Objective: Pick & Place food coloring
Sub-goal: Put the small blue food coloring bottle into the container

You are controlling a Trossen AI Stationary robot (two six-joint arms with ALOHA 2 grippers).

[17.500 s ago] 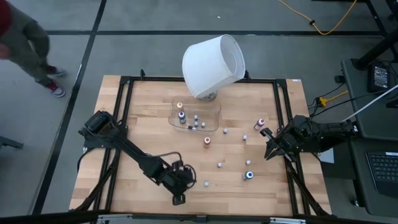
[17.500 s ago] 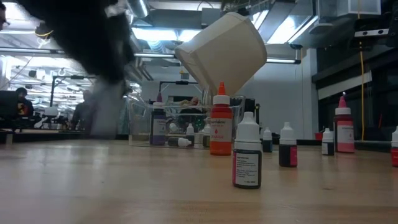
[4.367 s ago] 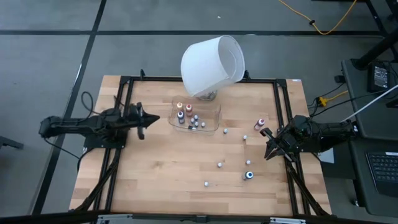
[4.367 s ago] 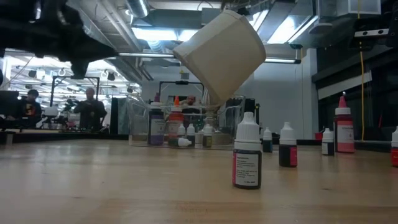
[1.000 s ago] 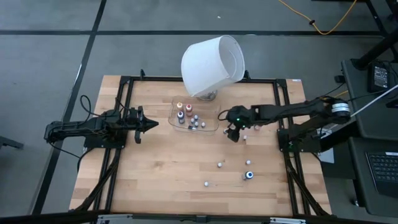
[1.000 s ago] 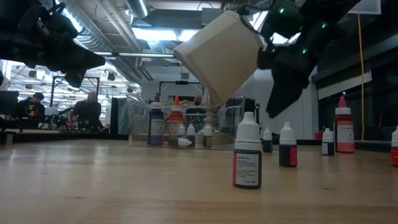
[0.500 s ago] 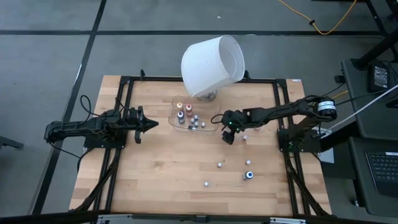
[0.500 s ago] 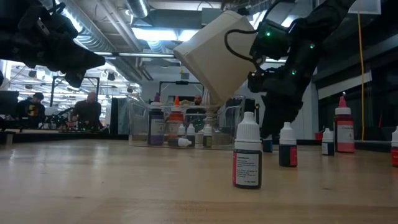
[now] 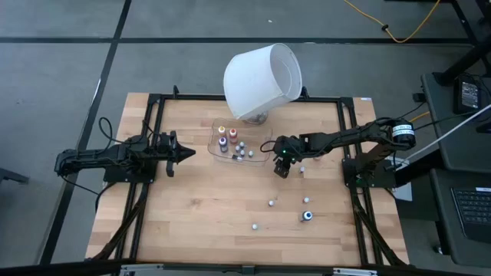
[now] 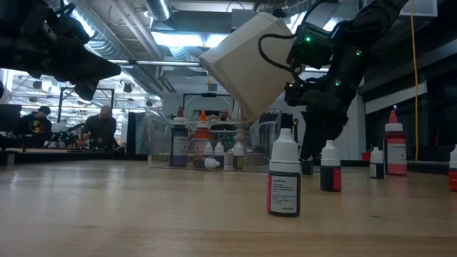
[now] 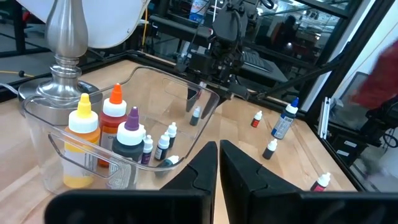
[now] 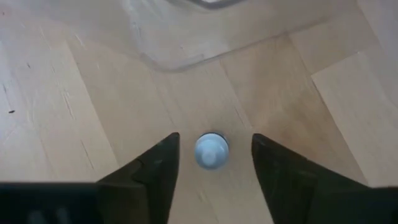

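The food coloring bottles are tiny. Several stand in a clear tray (image 9: 265, 146), and others stand loose on the wooden table. One white-capped bottle (image 12: 211, 151) stands upright just right of the tray. My right gripper (image 12: 215, 142) slants down over it, open, with a finger on either side and a gap to the cap on both. The left wrist view shows this bottle (image 11: 196, 116) under the right gripper (image 11: 204, 94). My left gripper (image 9: 189, 152) is shut, level and holding nothing, left of the tray.
A big white lampshade (image 9: 261, 77) on a metal foot leans over the tray's far side. Loose bottles stand at the near right (image 9: 307, 215), (image 9: 271, 202), (image 9: 255, 227), and another (image 9: 301, 169) is just right of my right gripper. A black frame (image 9: 349, 138) edges the table.
My right gripper has come down and a little toward the tray, until its fingers straddle the white-capped bottle on the table. The bottle has stayed where it was.
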